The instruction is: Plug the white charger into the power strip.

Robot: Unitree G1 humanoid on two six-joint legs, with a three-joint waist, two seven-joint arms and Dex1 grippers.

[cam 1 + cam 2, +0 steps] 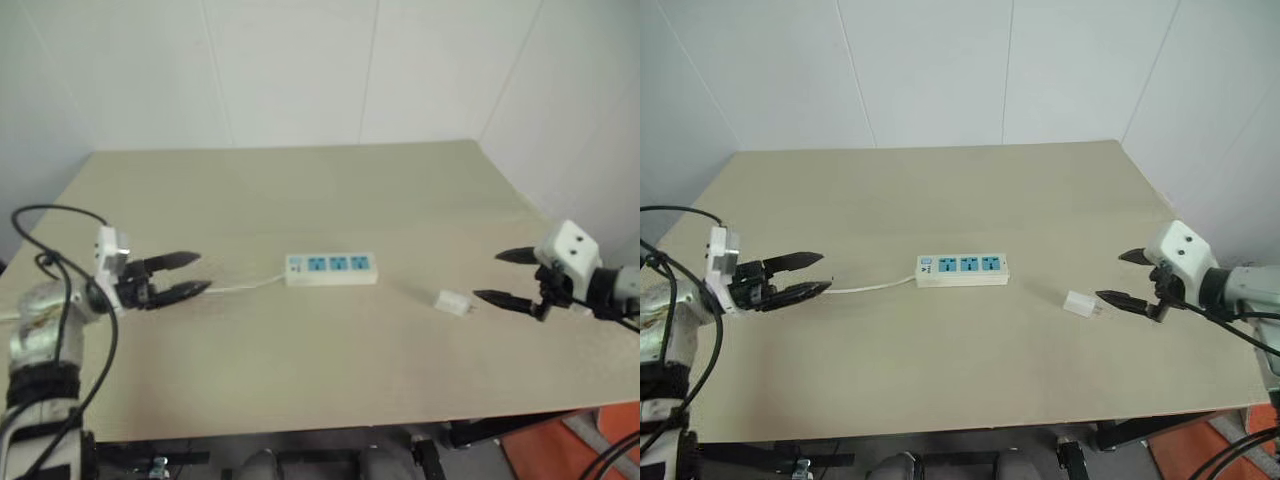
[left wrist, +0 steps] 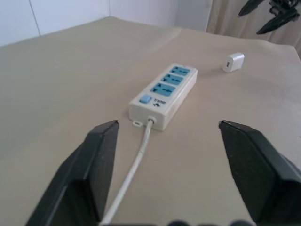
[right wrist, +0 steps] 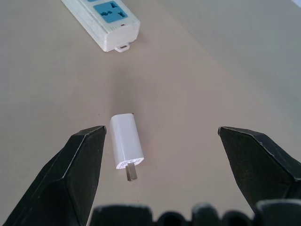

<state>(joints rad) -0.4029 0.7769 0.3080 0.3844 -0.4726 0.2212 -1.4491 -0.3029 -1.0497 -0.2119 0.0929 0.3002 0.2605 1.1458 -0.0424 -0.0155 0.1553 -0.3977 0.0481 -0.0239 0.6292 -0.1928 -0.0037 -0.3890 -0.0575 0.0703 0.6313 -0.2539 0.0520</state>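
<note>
Charger (image 3: 126, 142) lies flat just ahead of the spread, empty right pincer (image 3: 162, 141).

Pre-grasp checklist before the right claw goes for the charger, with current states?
1. Right claw open: ok, fingers spread wide in the right wrist view.
2. White charger free on the table, lying flat, nothing holding it: ok.
3. Charger centred between the right claw's fingers: not ok, it lies close to one finger.
4. Prong direction: ok to read, prongs point toward the right claw, away from the power strip.
5. Strip's three sockets unoccupied: ok.
6. Left claw open, lined up on the strip's cord end, not touching: ok.
</note>
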